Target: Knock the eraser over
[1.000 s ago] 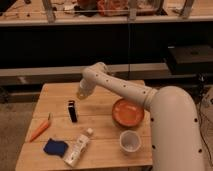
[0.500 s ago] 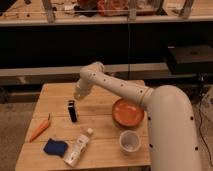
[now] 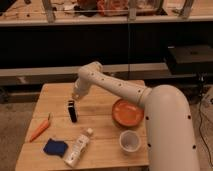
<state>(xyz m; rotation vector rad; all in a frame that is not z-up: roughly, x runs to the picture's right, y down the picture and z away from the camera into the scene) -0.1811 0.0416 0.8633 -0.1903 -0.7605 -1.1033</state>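
The eraser (image 3: 72, 111) is a small dark block standing upright on the wooden table (image 3: 100, 105), left of the middle. My white arm reaches in from the right and bends down over the table. The gripper (image 3: 76, 96) hangs at its end, just above and slightly right of the eraser's top, very close to it.
An orange bowl (image 3: 127, 113) and a white cup (image 3: 129, 142) sit on the right part of the table. A carrot (image 3: 40, 129) lies at the left edge. A blue sponge (image 3: 54, 147) and a lying plastic bottle (image 3: 79, 147) are at the front.
The gripper has moved slightly left, from above the table's back toward the top of the eraser. The eraser still stands upright.
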